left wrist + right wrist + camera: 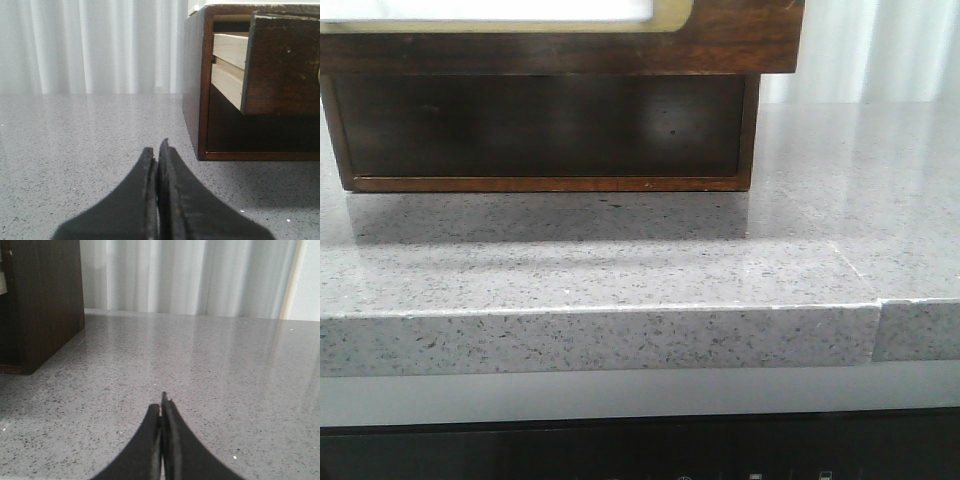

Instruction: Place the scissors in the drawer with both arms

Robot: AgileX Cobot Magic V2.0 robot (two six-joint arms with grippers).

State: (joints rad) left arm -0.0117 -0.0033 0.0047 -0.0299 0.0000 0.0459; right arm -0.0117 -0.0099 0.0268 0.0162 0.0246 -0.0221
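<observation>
The scissors are not in any view. The drawer (730, 40), dark brown with a cream-framed white panel, stands pulled out of the cabinet at the top of the front view. In the left wrist view its dark front (280, 65) and pale side (227, 70) stick out of the cabinet. My left gripper (157, 147) is shut and empty, low over the counter beside the cabinet's corner. My right gripper (161, 402) is shut and empty over bare counter, with the cabinet's side (45, 300) off to one side. Neither arm shows in the front view.
The dark wooden cabinet (550, 183) stands on a speckled grey stone counter (620, 260), with an open lower compartment under the drawer. The counter's front edge (600, 340) is near. White curtains (190, 275) hang behind the counter.
</observation>
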